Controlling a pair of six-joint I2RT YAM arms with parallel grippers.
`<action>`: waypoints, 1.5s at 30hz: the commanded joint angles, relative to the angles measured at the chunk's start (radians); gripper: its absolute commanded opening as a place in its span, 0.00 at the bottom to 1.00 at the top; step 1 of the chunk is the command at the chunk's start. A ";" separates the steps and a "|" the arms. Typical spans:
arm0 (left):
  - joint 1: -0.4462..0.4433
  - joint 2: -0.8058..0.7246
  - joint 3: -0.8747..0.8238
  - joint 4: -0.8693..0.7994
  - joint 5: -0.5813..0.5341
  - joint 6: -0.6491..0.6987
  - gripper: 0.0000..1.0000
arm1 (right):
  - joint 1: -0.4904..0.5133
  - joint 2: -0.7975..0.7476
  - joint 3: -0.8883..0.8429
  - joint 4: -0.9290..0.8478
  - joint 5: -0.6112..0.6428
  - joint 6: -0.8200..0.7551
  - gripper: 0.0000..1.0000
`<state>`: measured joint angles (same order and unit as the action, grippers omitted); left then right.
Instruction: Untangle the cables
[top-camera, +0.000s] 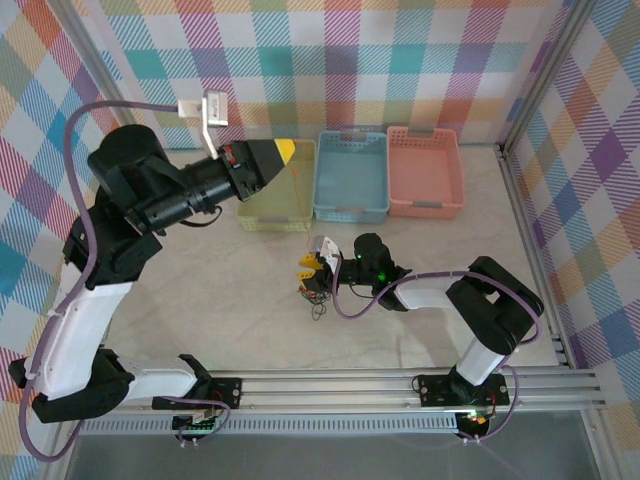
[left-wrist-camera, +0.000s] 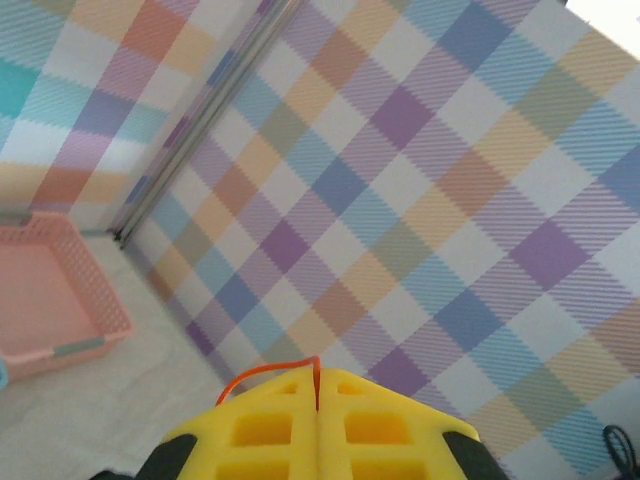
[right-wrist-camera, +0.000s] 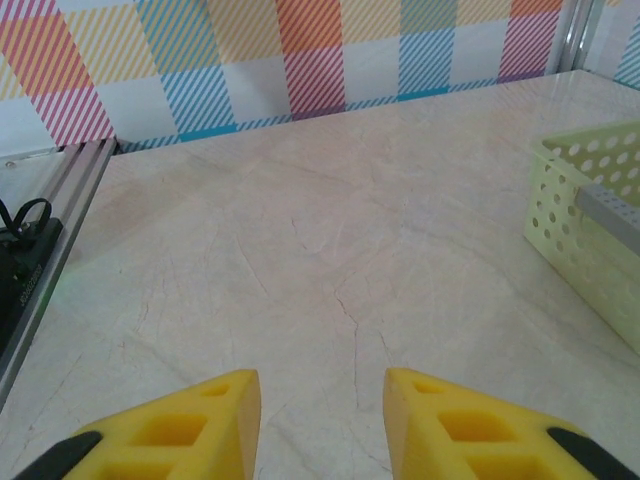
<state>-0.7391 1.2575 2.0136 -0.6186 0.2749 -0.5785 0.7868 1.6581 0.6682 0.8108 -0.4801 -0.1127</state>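
My left gripper (top-camera: 285, 152) is raised above the yellow-green basket. In the left wrist view it (left-wrist-camera: 318, 372) is shut on a thin red-orange cable (left-wrist-camera: 264, 370), which is pinched in the seam of the yellow fingers and curves off to the left. A small bundle of dark cables (top-camera: 315, 297) lies on the table mid-front. My right gripper (top-camera: 308, 268) is low, just behind that bundle and right beside it. In the right wrist view it (right-wrist-camera: 320, 385) is open, with bare table between its fingers.
Three baskets stand in a row at the back: yellow-green (top-camera: 275, 195), blue (top-camera: 350, 177) and pink (top-camera: 425, 172). The yellow-green basket (right-wrist-camera: 590, 230) is to the right in the right wrist view. Plaid walls enclose the table on three sides. A metal rail (top-camera: 350, 385) runs along the front.
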 joint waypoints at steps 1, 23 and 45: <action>-0.011 0.031 0.114 -0.052 -0.014 0.046 0.00 | 0.004 -0.007 0.018 -0.041 0.016 0.002 0.39; -0.011 0.015 0.271 -0.061 -0.103 0.138 0.00 | 0.003 0.024 0.103 -0.304 0.274 -0.028 0.38; 0.028 -0.254 -0.347 -0.181 -0.921 0.300 0.00 | 0.001 -0.032 0.069 -0.300 0.253 -0.056 0.15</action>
<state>-0.7288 1.0920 1.7847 -0.8158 -0.4622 -0.2996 0.7868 1.6516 0.7452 0.5060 -0.2070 -0.1513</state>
